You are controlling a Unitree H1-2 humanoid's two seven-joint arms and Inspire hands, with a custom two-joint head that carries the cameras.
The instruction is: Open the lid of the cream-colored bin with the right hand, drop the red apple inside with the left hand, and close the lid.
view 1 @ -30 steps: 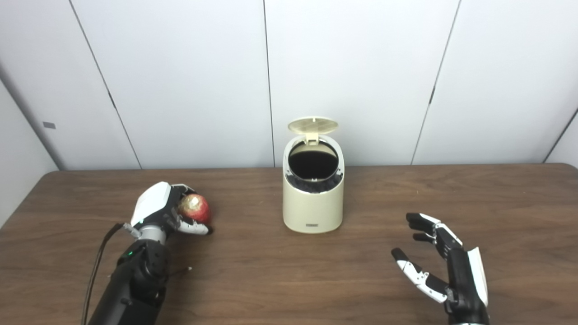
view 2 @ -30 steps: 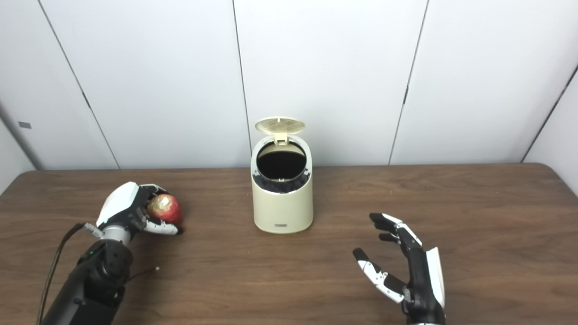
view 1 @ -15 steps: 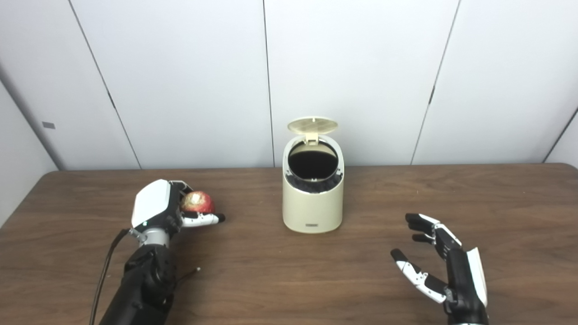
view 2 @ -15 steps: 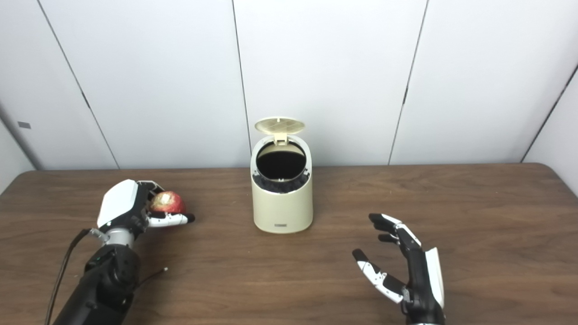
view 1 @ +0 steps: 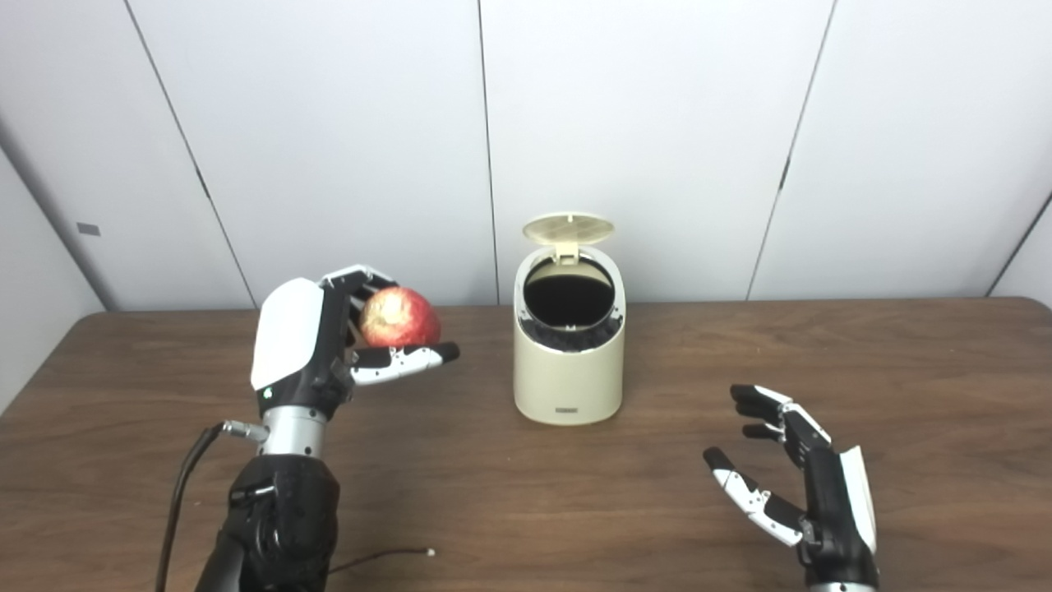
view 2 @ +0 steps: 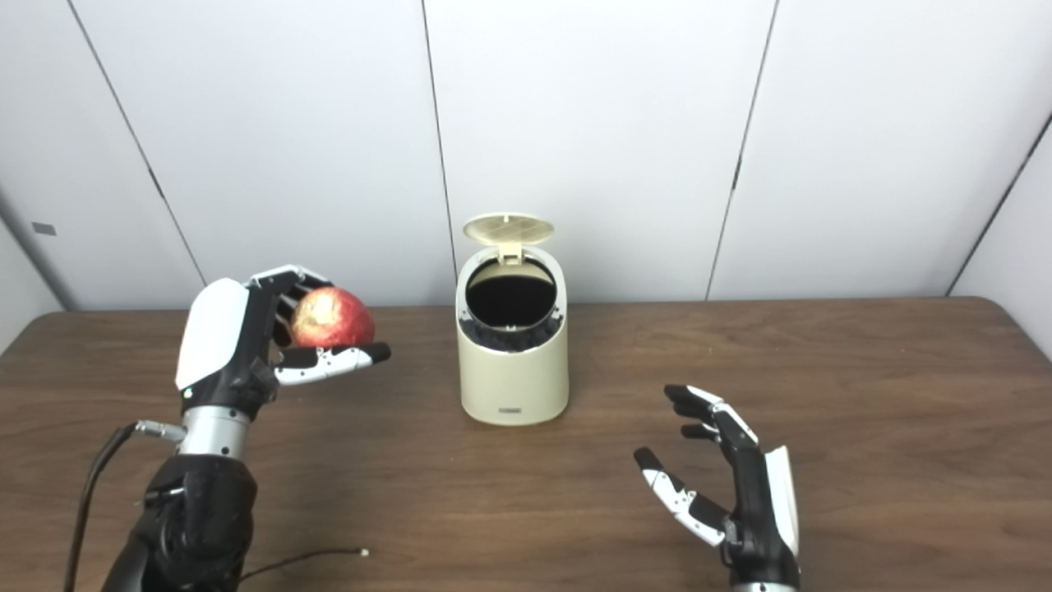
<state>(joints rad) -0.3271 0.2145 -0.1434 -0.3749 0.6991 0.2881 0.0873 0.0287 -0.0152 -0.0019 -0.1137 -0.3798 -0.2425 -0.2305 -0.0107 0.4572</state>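
The cream-colored bin (view 1: 568, 368) stands at the middle of the brown table, its round lid (view 1: 569, 228) tipped up and open behind a dark opening. My left hand (view 1: 329, 349) is shut on the red apple (view 1: 399, 317) and holds it in the air, left of the bin and about level with its rim. My right hand (view 1: 801, 485) is open and empty, fingers spread, low over the table to the front right of the bin. The same shows in the right eye view: bin (view 2: 514, 370), apple (view 2: 332, 316), right hand (view 2: 735, 485).
A thin black cable (view 1: 386, 557) sticks out from the right side of my left forearm. White wall panels stand close behind the table's back edge. The table (view 1: 904, 370) stretches wide to the right of the bin.
My left hand has lifted the apple off the table and carried it up and to the right, toward the bin. My right hand has barely shifted. The lid stays open.
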